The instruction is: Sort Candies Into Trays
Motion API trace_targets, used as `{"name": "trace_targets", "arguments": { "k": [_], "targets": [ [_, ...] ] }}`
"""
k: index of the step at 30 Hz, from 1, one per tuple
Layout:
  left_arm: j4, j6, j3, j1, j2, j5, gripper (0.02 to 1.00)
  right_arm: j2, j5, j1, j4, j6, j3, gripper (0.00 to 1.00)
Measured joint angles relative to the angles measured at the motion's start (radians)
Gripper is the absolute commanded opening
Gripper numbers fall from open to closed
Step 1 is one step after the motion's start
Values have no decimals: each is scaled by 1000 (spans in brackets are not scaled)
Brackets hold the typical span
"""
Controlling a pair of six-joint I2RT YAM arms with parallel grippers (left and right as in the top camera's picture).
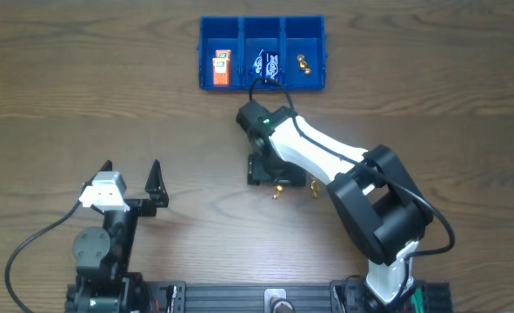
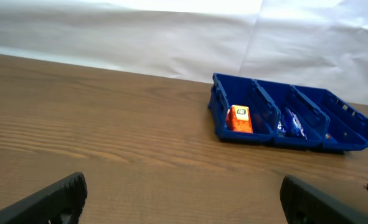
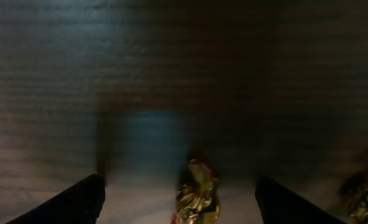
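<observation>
My left tool [image 1: 131,167] hangs wide open and empty over the surface [image 1: 48,104]. My right tool [image 3: 180,183] is down low and spread wide, with a gold candy [image 3: 197,193] between its fingers, not gripped. A second candy [image 1: 313,185] lies just beside it, and the blue tray [image 1: 202,52] is farther up.

top camera looks straight down on my counter [image 1: 65,87]. left wrist camera sits low, facing the far tray [image 2: 220,109] both share. right wrist camera stares down, close.
</observation>
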Motion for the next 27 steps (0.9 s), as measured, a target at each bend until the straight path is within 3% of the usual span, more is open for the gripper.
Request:
{"name": "trace_targets", "arguments": {
  "k": [5,14,22,27],
  "targets": [
    [0,0,0,0,0,0,998,0,0,-6,1,7,-10,706],
    [0,0,0,0,0,0,998,-6,-9,-6,1,13,-24,389],
    [0,0,0,0,0,0,998,-6,-8,-6,1,14,-24,222],
    [0,0,0,0,0,0,996,-6,-8,-6,7,14,-24,205]
  ]
}}
